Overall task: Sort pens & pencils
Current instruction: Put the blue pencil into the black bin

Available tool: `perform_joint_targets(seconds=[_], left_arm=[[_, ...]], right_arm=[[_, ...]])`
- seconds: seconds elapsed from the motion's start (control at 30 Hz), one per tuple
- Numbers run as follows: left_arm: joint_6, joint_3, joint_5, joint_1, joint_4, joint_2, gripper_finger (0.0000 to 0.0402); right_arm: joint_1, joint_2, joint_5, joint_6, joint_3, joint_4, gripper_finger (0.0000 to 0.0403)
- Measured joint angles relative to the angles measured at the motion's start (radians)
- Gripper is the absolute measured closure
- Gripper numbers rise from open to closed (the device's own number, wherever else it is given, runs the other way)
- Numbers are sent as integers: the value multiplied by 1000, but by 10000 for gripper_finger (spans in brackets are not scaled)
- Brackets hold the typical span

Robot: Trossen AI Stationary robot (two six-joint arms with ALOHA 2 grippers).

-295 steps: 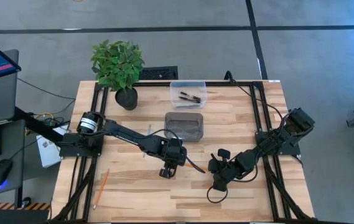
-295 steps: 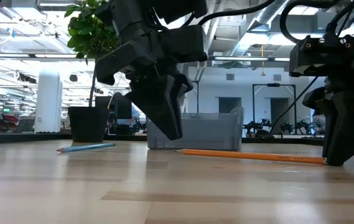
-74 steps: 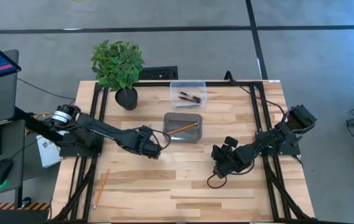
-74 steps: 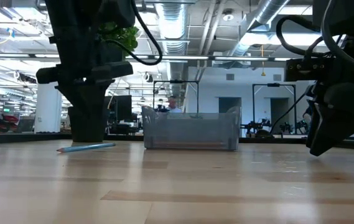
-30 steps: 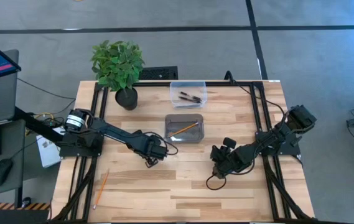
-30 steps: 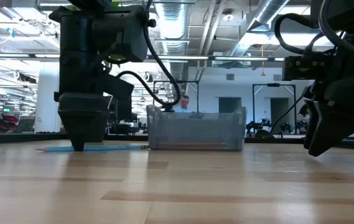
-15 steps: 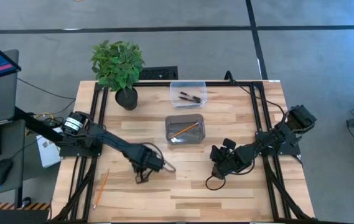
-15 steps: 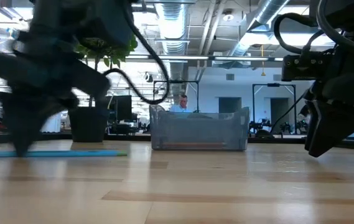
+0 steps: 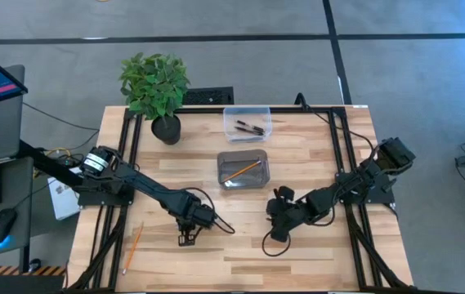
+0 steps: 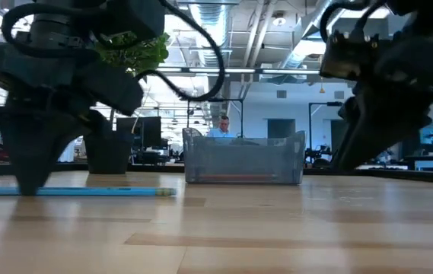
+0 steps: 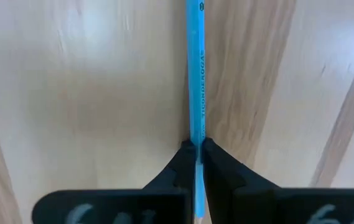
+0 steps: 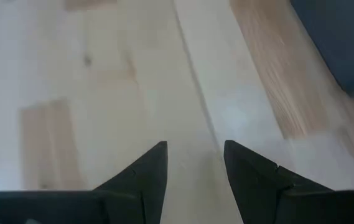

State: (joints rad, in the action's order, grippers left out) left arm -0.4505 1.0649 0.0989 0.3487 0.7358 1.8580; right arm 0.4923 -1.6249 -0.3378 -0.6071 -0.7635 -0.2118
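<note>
My left gripper [image 11: 196, 157] points down near the table's front middle, shut on the light blue pencil [image 10: 102, 191]. An orange pencil [image 9: 242, 171] lies in the grey tray [image 9: 243, 183] at the table's middle. Black pens [image 9: 249, 127] lie in the clear container [image 9: 247, 111] behind it. A second orange pencil [image 9: 135, 243] lies flat near the front left edge. My right gripper [image 12: 195, 163] hovers open to the right of the middle [image 9: 274, 231], with only bare wood between its fingers. My left gripper pinches the blue pencil's shaft [image 11: 198, 134] between its two fingertips, from above, pointing down, the fingers across the pencil. The pencil stays level at the table top [image 10: 125, 191]; whether it rests on the wood or hangs just above it, I cannot tell.
A potted plant [image 9: 157, 88] stands at the back left corner. Black frame rails [image 9: 126, 131] run along both table sides. Bare wood lies between the two grippers and along the front edge.
My left gripper has gone toward the table's near edge with the blue pencil, rolling its wrist; the pencil has come nearer the front and stays level. My right gripper has shifted a little toward the table's left and tipped.
</note>
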Motion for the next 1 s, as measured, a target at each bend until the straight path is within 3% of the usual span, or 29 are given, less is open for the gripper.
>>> perform_joint_targets(seconds=[0.17, 0.4, 0.73, 1.0], left_arm=[[75, 0, -52, -26, -100, 1, 401], [211, -1, -134, -55, -365, 25, 401], [229, 5, -127, -80, -464, 79, 401], [247, 1, -130, -81, -515, 83, 401]], right_arm=[[-9, 0, 0, 13, 0, 36, 221], [-17, 0, -3, 13, 0, 49, 221], [-32, 0, -2, 14, 0, 73, 221], [-38, -82, 33, 29, 3, 97, 221]])
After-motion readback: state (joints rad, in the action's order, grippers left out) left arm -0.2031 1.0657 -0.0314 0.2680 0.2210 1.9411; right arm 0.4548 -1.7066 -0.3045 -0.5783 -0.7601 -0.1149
